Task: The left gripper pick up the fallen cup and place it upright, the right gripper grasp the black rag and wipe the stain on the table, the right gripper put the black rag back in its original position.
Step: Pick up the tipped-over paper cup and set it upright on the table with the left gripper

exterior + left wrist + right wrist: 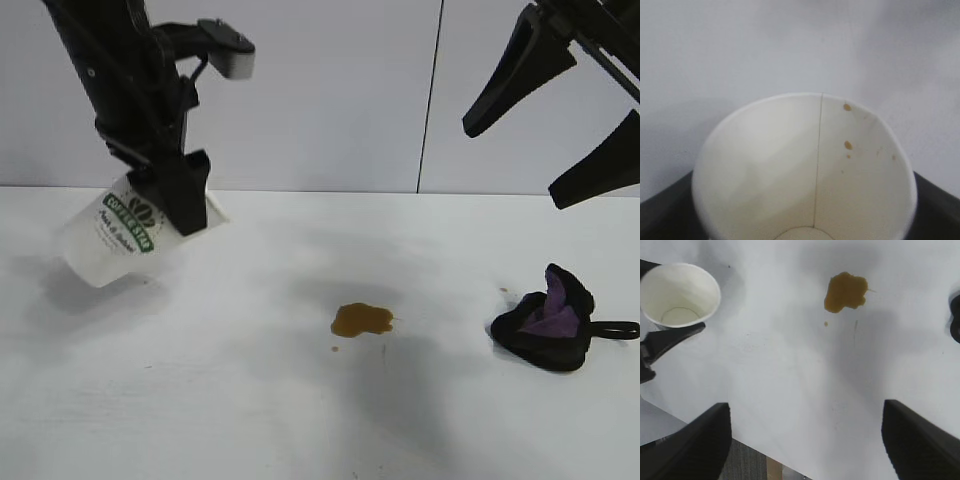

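My left gripper [182,205] is shut on the white cup [105,245] with the green "COFFEE STAR" banner, holding it tilted just above the table [250,410] at the far left. In the left wrist view the cup's open mouth [805,170] fills the space between the black fingers [665,220]. The brown stain [361,320] lies mid-table with a tiny droplet [334,349] beside it. At the right lies the black rag [548,320], purple inside, with a thin loop. High above it my right gripper [512,165] hangs open and empty. The right wrist view shows the stain [845,291] and the cup [680,292].
A pale wall with a vertical seam [430,100] runs behind the table. The right wrist view shows the table's edge, with grey floor [745,460] beyond it. A small brown speck [503,291] sits left of the rag.
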Tool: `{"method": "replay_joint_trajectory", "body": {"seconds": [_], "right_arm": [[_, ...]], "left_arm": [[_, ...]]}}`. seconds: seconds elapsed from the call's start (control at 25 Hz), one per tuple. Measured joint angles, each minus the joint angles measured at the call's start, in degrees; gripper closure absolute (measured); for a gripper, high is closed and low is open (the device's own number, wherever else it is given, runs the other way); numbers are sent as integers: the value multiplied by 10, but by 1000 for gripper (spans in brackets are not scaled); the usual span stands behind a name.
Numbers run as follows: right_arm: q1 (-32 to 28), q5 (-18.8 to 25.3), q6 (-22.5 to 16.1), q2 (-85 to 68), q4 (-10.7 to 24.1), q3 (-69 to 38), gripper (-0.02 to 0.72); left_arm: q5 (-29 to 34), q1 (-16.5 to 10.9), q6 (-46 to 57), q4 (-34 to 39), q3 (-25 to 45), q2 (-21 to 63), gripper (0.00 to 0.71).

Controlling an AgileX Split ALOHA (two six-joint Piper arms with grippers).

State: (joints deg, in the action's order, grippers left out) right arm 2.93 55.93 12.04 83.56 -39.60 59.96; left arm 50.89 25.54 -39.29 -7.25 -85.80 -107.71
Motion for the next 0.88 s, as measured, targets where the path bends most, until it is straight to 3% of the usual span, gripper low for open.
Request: {"method": "replay_joint_trajectory", "body": {"seconds": [0.2, 0.36, 0.6, 0.88], "right_arm": [[0, 0, 0, 0, 0, 0, 138], [0, 0, 0, 0, 1, 0, 138], [0, 0, 0, 0, 1, 0, 138], [0, 1, 0, 0, 1, 0, 138]], "left_arm": [[-35, -59, -35, -128, 0, 10, 128], [-51, -101, -151, -264, 21, 10, 128], [-76, -129, -396, -515, 104, 10, 129], [-94, -146, -623, -688, 202, 10, 129]]}}
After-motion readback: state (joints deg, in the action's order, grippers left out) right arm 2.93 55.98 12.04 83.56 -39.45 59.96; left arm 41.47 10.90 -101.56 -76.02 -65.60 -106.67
